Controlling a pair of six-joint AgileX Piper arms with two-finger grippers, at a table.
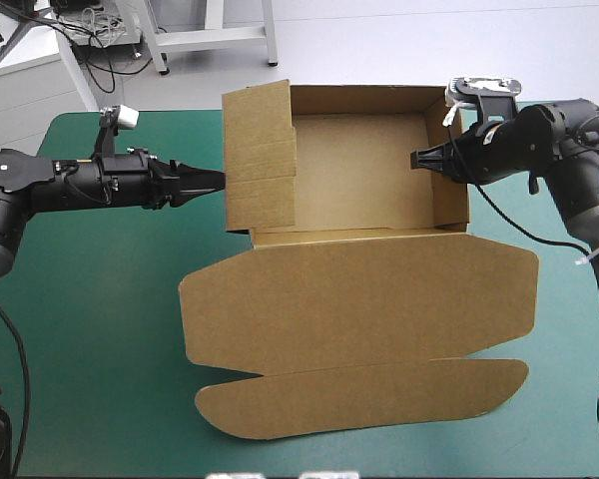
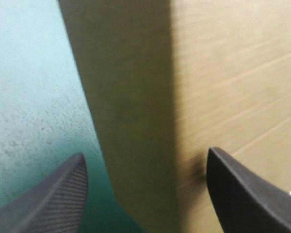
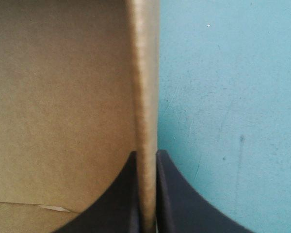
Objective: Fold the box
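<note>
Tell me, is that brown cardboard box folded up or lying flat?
Half folded: the brown cardboard box is an open tray with raised walls, its lid lying flat on the teal-green table cover.

Brown box (image 1: 359, 299), walls raised, lid flat

Left hand (image 1: 220, 180) — box (image 1: 359, 299) — right hand (image 1: 416, 158)

No text, label, brand, number or sign can be read in any view. The box (image 1: 359, 294) shows only plain brown board on its walls, floor and flat lid, and the cover (image 1: 90, 329) around the box is plain teal-green.
</note>
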